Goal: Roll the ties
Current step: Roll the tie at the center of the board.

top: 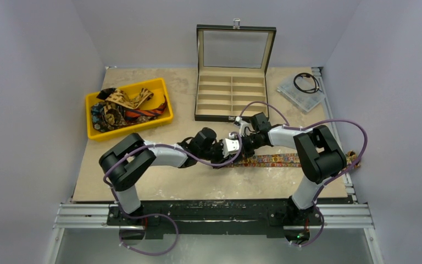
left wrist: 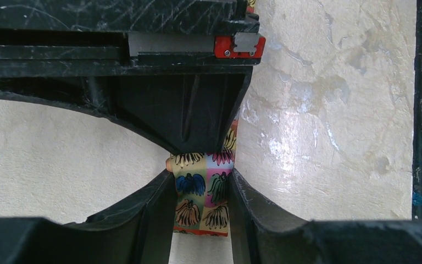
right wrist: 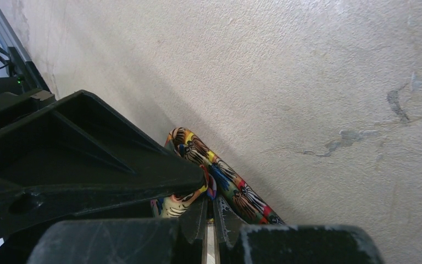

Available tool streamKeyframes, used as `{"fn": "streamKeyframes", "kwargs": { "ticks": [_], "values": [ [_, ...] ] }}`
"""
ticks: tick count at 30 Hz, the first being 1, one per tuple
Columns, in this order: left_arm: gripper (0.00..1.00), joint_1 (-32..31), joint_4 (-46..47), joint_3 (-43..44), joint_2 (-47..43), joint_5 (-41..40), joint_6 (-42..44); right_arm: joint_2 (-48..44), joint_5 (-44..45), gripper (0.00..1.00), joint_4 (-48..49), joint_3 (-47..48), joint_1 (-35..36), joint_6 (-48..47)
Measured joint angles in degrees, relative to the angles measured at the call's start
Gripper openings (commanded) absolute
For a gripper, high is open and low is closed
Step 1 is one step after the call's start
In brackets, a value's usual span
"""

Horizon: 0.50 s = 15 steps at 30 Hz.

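Pressed together, the jaws of the right gripper [right wrist: 209, 204] show no gap in the right wrist view. The floral tie [right wrist: 228, 181] curls over and around their tips, and I cannot tell whether a layer of cloth is caught between them. Opposite, the left gripper [left wrist: 200, 177] holds its jaws part-way apart. They close against the two sides of the tie's bunched end, one finger on each flank, pinching the cloth across its width.

From above, both grippers meet near the middle of the table [top: 159, 187]. From that meeting point the tie lies flat, running straight out toward 3 o'clock and passing under the right arm to the table's right edge. Its long axis therefore runs from 9 to 3, with the gathered end at 9 o'clock in the jaws. Both arms are at that end, and the loose length lies wholly on the right arm's side.

Only a first turn looks to be formed, so the roll is barely begun. The coil would have to travel toward 3 o'clock, along that axis, or the layers will likely skew into a cone.

The other ties [top: 123, 107] lie heaped in the yellow bin [top: 132, 128] at 10 o'clock, not yet rolled. An open compartment box [top: 232, 94] stands at 12 o'clock.
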Motion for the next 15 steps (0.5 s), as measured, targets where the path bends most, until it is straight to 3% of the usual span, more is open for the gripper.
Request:
{"fn": "streamKeyframes", "kwargs": {
  "ticks": [3, 9, 15],
  "values": [
    [0.37, 0.00, 1.11, -0.74, 0.17, -0.22, 0.61, -0.07, -0.15, 0.01, 0.17, 0.00, 0.00, 0.37],
    [0.33, -0.26, 1.18, -1.05, 0.17, -1.90, 1.95, -0.85, -0.09, 0.24, 0.07, -0.04, 0.00, 0.37],
    [0.31, -0.37, 0.11, -1.05, 0.09, -2.62, 3.39, -5.03, 0.15, 0.32, -2.25, -0.04, -1.64, 0.11]
  ]
}}
